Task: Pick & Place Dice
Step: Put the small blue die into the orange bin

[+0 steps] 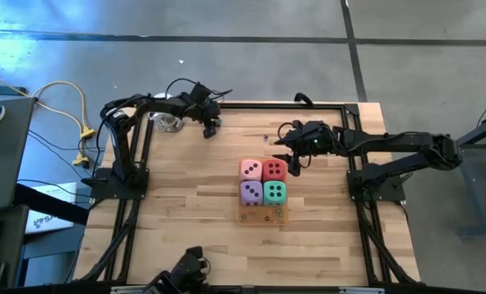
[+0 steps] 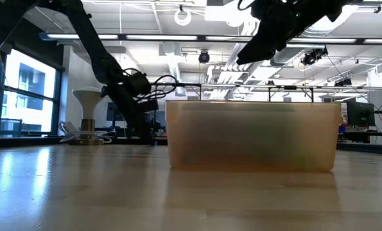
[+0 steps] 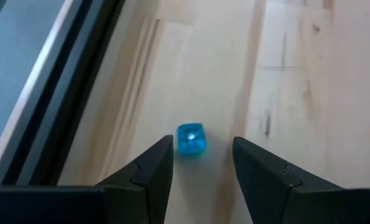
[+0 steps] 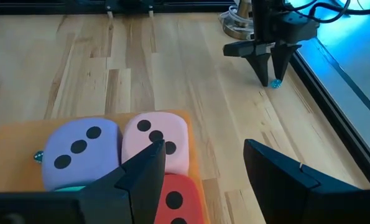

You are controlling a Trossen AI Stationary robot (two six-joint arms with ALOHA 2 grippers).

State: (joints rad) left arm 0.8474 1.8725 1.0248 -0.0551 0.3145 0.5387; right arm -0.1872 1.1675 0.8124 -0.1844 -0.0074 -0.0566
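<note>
Four large soft dice sit packed in a square on the orange tray point(image 1: 263, 216): pink point(image 1: 251, 170), red point(image 1: 274, 170), lilac point(image 1: 251, 193) and teal-green point(image 1: 275, 193). My right gripper point(image 4: 203, 144) is open and hovers above the tray's far right corner, beside the red die point(image 4: 175, 200) and the pink die point(image 4: 157, 138). My left gripper point(image 3: 202, 142) is open near the table's far edge, pointing down. A tiny clear blue cube point(image 3: 191, 139) lies on the wood between its fingertips, untouched.
The tray's translucent wall point(image 2: 251, 135) fills the middle of the low view, and small bits lie on the tray's near strip point(image 1: 269, 214). A round metal object point(image 1: 169, 122) stands behind the left gripper. The black frame rail point(image 3: 66, 93) runs close by the blue cube.
</note>
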